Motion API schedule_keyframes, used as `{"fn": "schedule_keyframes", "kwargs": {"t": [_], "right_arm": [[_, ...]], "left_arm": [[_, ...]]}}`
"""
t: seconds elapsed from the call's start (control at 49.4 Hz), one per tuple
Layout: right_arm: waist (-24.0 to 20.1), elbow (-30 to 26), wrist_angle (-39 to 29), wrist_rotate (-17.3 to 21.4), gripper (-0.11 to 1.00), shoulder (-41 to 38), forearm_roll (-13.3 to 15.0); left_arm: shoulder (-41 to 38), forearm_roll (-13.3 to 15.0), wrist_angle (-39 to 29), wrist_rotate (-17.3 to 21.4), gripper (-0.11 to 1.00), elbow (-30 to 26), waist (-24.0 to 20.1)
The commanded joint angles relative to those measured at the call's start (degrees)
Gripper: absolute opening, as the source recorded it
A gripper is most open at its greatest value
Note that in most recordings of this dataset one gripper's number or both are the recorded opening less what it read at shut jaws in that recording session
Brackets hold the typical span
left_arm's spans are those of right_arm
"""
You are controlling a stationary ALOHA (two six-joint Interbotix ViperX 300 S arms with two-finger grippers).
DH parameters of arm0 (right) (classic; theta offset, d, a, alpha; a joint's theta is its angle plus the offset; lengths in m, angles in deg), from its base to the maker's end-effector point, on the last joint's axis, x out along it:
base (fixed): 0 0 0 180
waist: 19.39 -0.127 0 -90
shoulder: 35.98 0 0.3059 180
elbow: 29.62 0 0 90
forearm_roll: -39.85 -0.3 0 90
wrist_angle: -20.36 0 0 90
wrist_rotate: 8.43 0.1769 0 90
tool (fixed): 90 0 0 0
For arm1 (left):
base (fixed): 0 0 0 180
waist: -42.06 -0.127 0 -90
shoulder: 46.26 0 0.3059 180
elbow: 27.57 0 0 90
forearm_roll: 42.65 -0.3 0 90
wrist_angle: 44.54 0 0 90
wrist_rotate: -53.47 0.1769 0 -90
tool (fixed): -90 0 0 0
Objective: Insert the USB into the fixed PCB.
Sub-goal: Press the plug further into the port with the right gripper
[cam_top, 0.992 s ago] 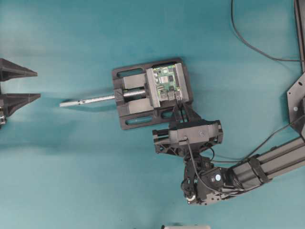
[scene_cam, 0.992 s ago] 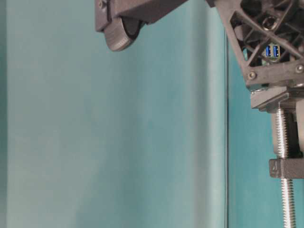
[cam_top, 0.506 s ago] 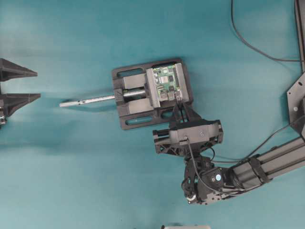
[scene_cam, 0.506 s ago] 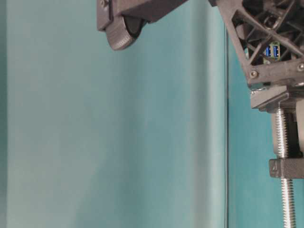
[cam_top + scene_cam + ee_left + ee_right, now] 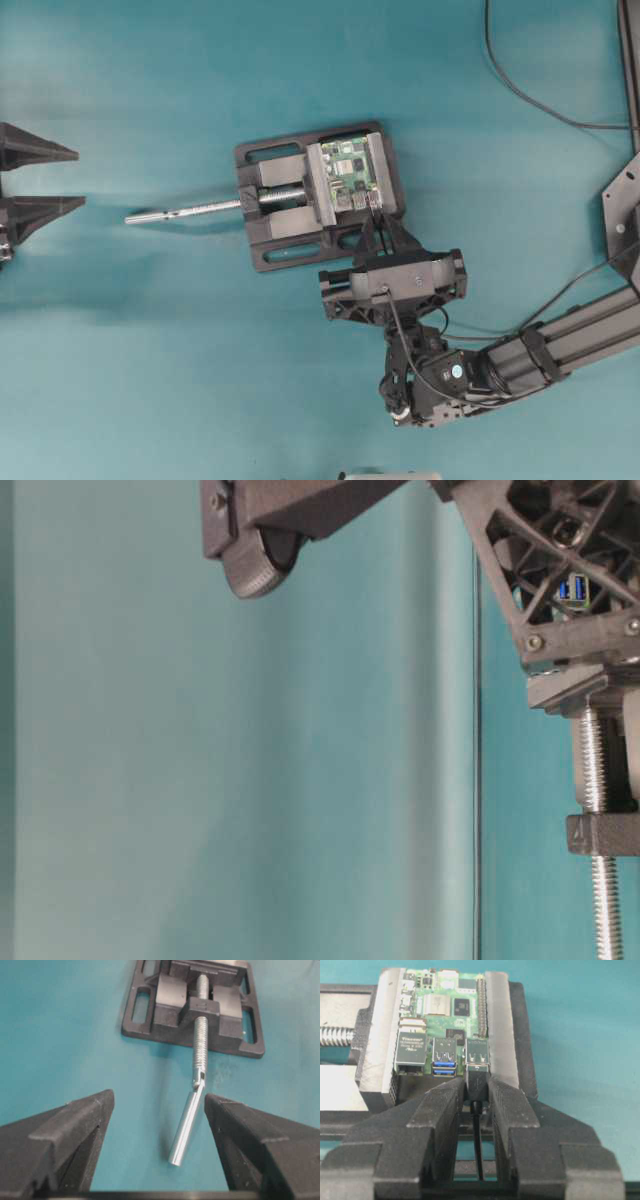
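The right gripper [image 5: 477, 1094] pinches the small dark silver-tipped USB [image 5: 477, 1080], its tip at the green rectangular fixed PCB's [image 5: 451, 1007] port, twelve o'clock ahead, aligned for insertion. The left gripper [image 5: 157, 1125] idles wide open, empty.

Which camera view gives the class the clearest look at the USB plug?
The right wrist view: the USB sits between the right gripper fingers, at the fixed PCB port. Overhead shows it tiny; the table-level and left wrist views hide it.

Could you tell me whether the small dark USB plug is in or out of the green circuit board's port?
In, or at least at its mouth: the USB plug, pinched by the right gripper, meets the green board's rightmost silver port. Depth cannot be told.
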Motion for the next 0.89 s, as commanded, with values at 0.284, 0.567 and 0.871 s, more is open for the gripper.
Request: {"fn": "schedule_keyframes", "kwargs": {"t": [0.284, 0.567, 0.871], "right_arm": [[3.34, 0.35, 0.18, -0.09, 0.21, 2.2, 1.05], [3.87, 0.18, 0.0, -0.09, 0.21, 2.2, 0.97], [3.34, 0.18, 0.0, -0.09, 0.21, 2.2, 1.05]], "left_arm": [[-0.53, -0.26, 0.44, -0.62, 0.89, -0.62, -0.09], [-0.44, -0.26, 0.44, -0.62, 0.89, -0.62, -0.09], [-0.53, -0.26, 0.53, -0.62, 0.89, -0.62, -0.18]]}}
